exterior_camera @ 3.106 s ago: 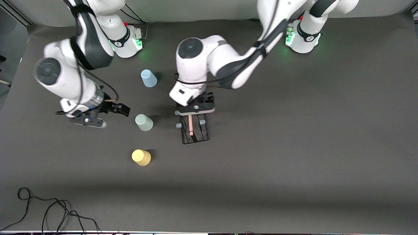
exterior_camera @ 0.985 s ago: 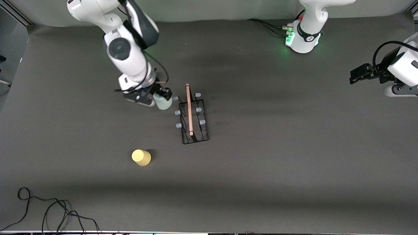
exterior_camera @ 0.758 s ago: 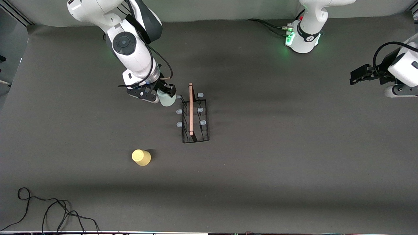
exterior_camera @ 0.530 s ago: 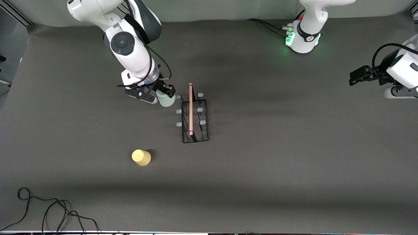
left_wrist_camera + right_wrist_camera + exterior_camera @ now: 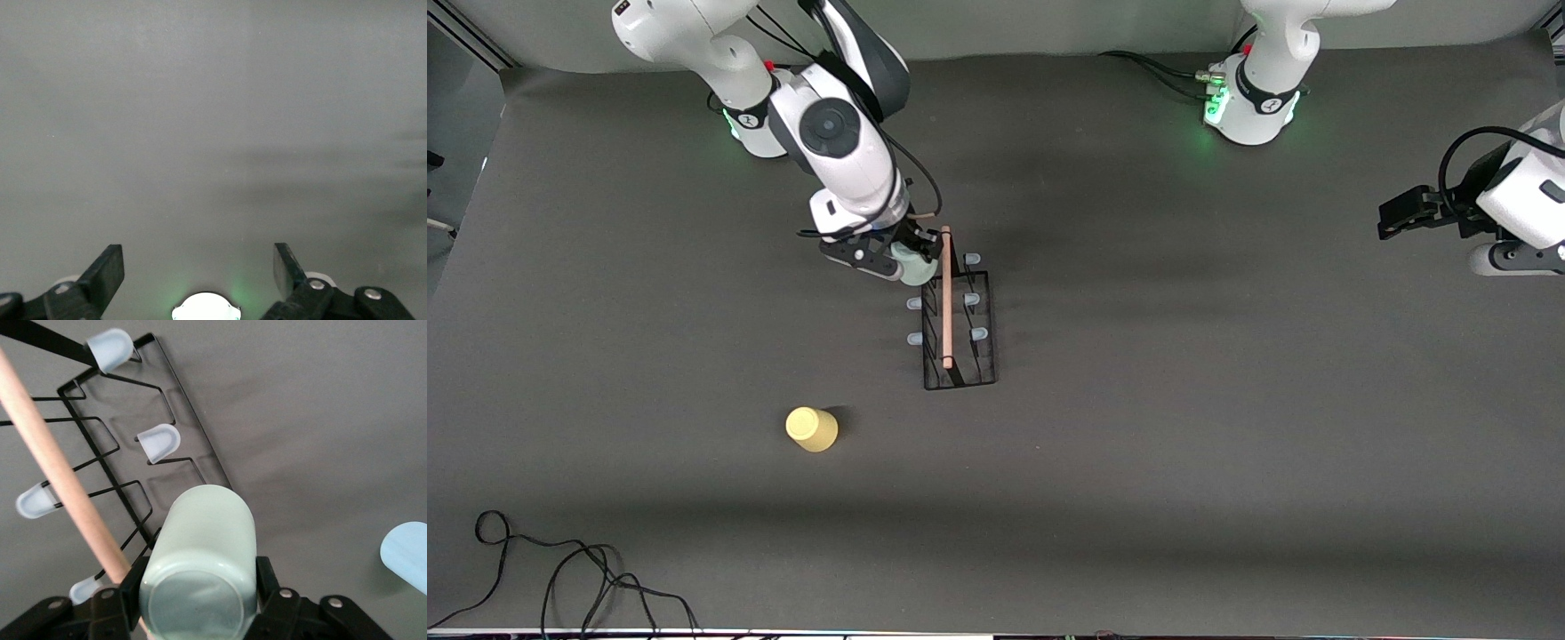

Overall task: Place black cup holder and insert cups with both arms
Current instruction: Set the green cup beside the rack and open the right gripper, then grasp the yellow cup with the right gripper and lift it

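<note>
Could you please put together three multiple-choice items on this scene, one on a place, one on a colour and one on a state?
1. Where is the small yellow plastic cup?
A. On the table, nearer the front camera than the black wire cup holder with the wooden rod handle
B. On a peg
C. In the left pincer

2. What colour is the cup in the right pincer?
A. Yellow
B. Pale green
C. Red

3. How is the left pincer?
A. Shut on a cup
B. Shut on the handle
C. Open and empty

Answers: 1 A, it stands lower in the front view than the holder. 2 B, the pale green cup sits between its fingers. 3 C, the fingers stand apart over bare table.
</note>
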